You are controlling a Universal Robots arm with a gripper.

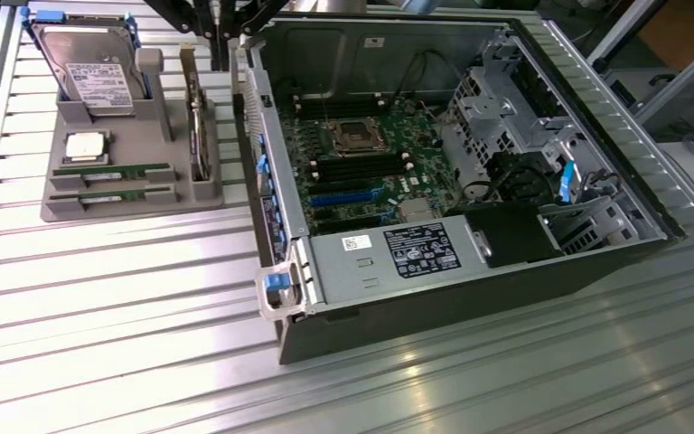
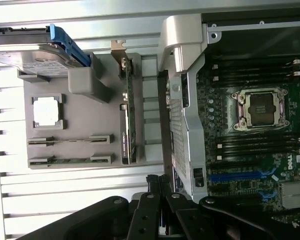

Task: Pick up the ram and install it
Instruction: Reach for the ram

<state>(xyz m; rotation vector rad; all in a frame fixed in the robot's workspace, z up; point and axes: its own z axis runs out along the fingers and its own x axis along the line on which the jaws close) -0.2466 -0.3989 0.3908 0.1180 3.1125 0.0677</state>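
Note:
Two ram sticks lie in slots at the near end of a grey tray (image 1: 130, 210). One ram stick (image 1: 112, 167) (image 2: 72, 140) sits just behind the other (image 1: 108, 193) (image 2: 72, 160); both are thin and green. My gripper (image 1: 220, 63) (image 2: 158, 181) hangs high over the gap between the tray and the computer case wall, at the far side of the exterior view. It is well away from both sticks. The black fingertips stand together with nothing between them.
The tray also holds a silver hard drive (image 1: 94, 68), a square processor (image 1: 86, 145) and an upright card (image 1: 199, 117). To the exterior view's right lies the open computer case (image 1: 286, 298), with black memory slots (image 1: 360, 170), a processor socket (image 1: 353, 136) and a power supply (image 1: 396, 253).

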